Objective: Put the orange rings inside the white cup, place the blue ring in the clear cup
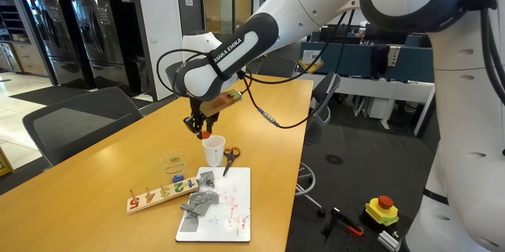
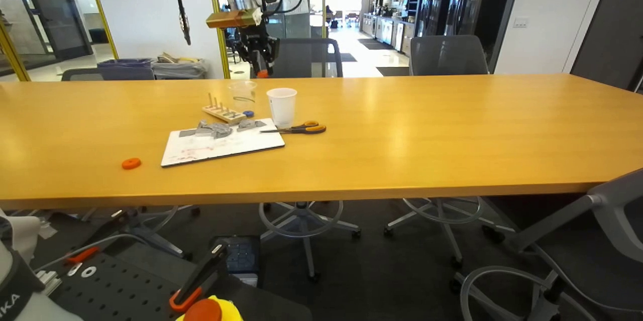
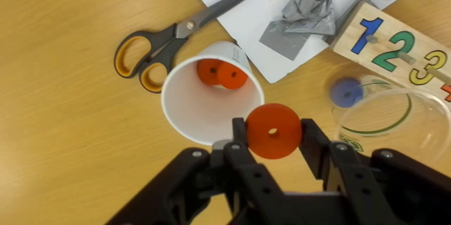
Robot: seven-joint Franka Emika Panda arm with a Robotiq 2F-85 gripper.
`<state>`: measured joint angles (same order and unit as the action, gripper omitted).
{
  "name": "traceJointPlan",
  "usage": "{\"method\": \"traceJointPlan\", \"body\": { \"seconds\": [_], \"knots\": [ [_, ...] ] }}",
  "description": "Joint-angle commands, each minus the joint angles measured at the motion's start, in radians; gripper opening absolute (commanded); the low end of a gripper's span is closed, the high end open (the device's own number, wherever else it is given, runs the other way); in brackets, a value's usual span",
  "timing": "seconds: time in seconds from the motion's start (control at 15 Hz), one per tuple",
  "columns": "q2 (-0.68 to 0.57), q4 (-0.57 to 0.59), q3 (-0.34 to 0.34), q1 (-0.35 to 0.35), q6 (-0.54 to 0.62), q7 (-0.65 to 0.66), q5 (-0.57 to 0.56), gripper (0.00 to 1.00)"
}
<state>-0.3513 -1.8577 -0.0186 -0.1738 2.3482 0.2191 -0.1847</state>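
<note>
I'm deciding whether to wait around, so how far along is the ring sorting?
Done: two orange rings lie in the white cup. In progress: the hand grips a third orange ring near that cup's rim. Left: drop that ring in, then fetch a fourth orange ring from the table, visible in an exterior view. The blue ring shows at the base of the clear cup, probably inside, but I can't be sure.

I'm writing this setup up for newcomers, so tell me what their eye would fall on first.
Probably the orange ring pinched in the gripper, close by the rim of the white cup in the wrist view. Next, two more orange rings inside that cup. Then the coloured numerals on the wooden peg board, at the edge of the whiteboard.
</note>
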Motion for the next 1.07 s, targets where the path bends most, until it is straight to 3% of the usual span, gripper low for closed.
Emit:
{"method": "traceJointPlan", "body": {
  "seconds": [0.0,0.73,0.8,1.0],
  "knots": [
    [-0.001,-0.028,-0.014,0.014,0.029,0.057,-0.023,0.17],
    [-0.047,-0.02,-0.051,0.017,0.085,0.148,-0.031,0.17],
    [-0.048,-0.02,-0.054,0.018,0.085,0.155,-0.03,0.62],
    [-0.037,-0.031,-0.056,0.018,0.084,0.148,-0.028,0.81]
  ]
}}
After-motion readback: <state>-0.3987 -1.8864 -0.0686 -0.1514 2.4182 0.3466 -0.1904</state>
